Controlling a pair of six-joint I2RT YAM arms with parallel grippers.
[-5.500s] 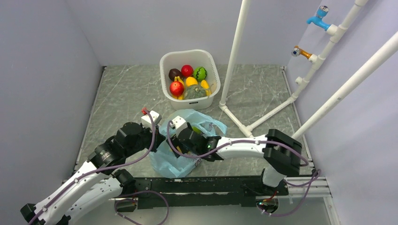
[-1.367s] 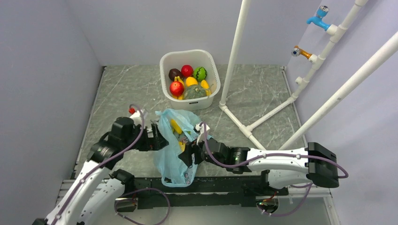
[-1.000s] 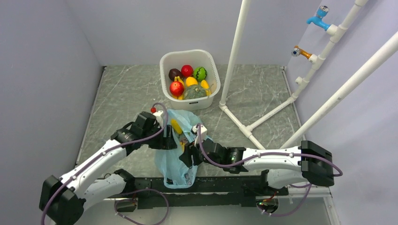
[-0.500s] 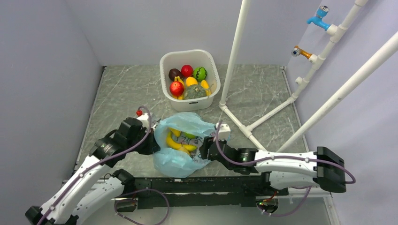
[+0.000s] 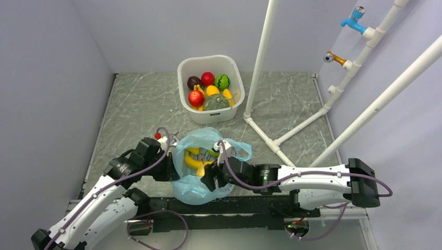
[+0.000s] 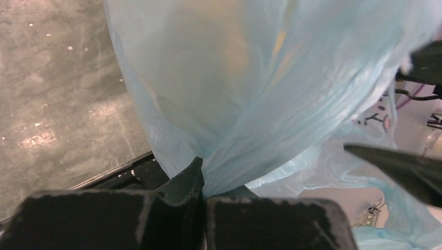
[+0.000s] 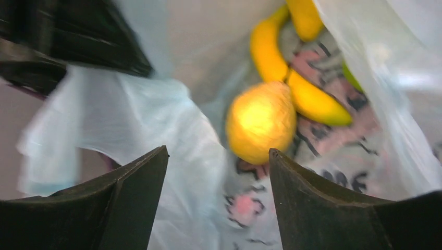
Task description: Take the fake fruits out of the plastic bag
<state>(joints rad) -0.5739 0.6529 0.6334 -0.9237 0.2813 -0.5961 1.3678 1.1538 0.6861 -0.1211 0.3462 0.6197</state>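
White arms with black joints, purple cables (one tip apparently red)

A white plastic tub stands at the back of a grey-green marbled table, near the rear wall. Inside it, a dark maroon ball lies at the back left and a grey-green lumpy piece at the front. Just right of the tub, an upright white pipe rises from floor pipes that branch toward the right wall. 2 slanted white pipes run up that side; the farther one carries a blue tap above an orange tap. A black rail lines the near edge.
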